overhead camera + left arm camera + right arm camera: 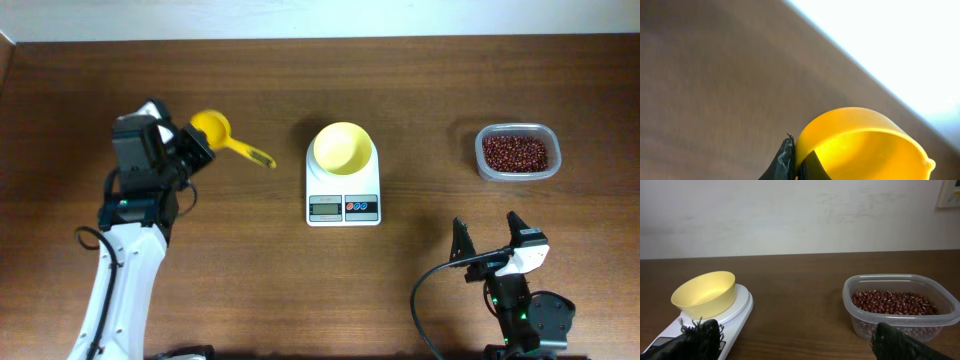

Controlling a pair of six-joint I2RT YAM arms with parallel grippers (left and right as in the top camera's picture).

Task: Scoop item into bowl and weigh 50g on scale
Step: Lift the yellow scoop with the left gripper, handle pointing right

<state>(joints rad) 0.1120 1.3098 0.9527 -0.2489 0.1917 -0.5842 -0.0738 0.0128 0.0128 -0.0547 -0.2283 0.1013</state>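
The pale yellow bowl [343, 147] sits empty on the white scale [343, 207] at the table's middle; both also show in the right wrist view, the bowl [705, 292] on the scale [738, 311]. The red-brown beans [515, 153] fill a clear tub [482, 165] at the right, also seen as beans [890, 302] in the right wrist view. My left gripper [195, 146] is shut on the cup wall of a yellow scoop [212, 127], one finger inside and one outside [796, 160]. My right gripper [490, 240] is open and empty near the front edge [800, 347].
The scoop's handle [255, 154] points right toward the scale. The clear tub [855, 317] stands just ahead and right of my right gripper. The table's back edge and a pale wall show beyond it.
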